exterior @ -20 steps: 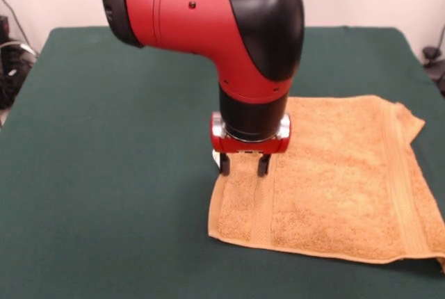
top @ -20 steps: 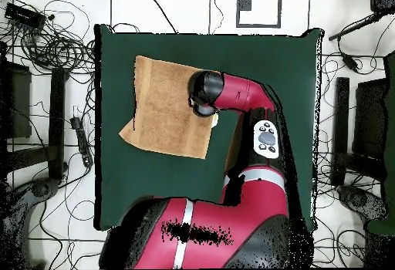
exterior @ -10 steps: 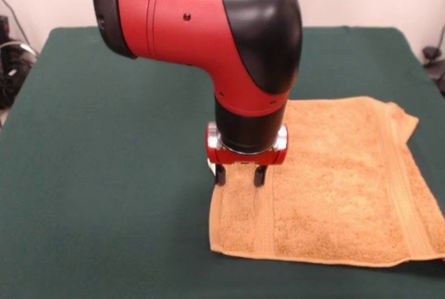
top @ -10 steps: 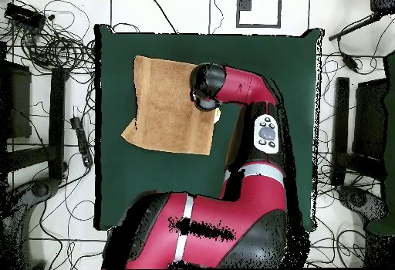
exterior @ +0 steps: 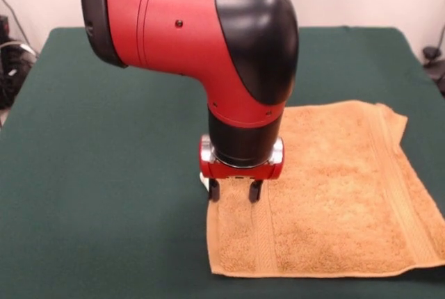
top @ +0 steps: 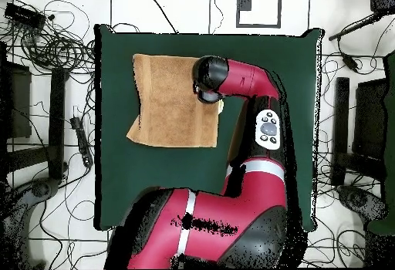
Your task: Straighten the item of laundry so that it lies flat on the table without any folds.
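Observation:
The item of laundry (exterior: 334,195), a golden-orange terry towel, lies spread on the green table (exterior: 104,174) at the right of the front view. A woven band runs near its left edge and another near its right edge. My gripper (exterior: 234,191) points straight down at the towel's far left edge, with cloth between its two fingers (exterior: 214,189), and is wide open. The far right corner looks slightly rumpled. In the overhead view the towel (top: 170,101) lies at the table's upper left, and the arm's wrist (top: 210,78) hides the gripper.
Bare green cloth stretches to the left of the towel and behind it in the front view. In the overhead view, cables and stands surround the table (top: 154,182), and the arm's body fills its lower middle.
The gripper has moved toward the camera and slightly left, dragging the towel's edge with it. The towel has turned and now lies squarer to the table's edges.

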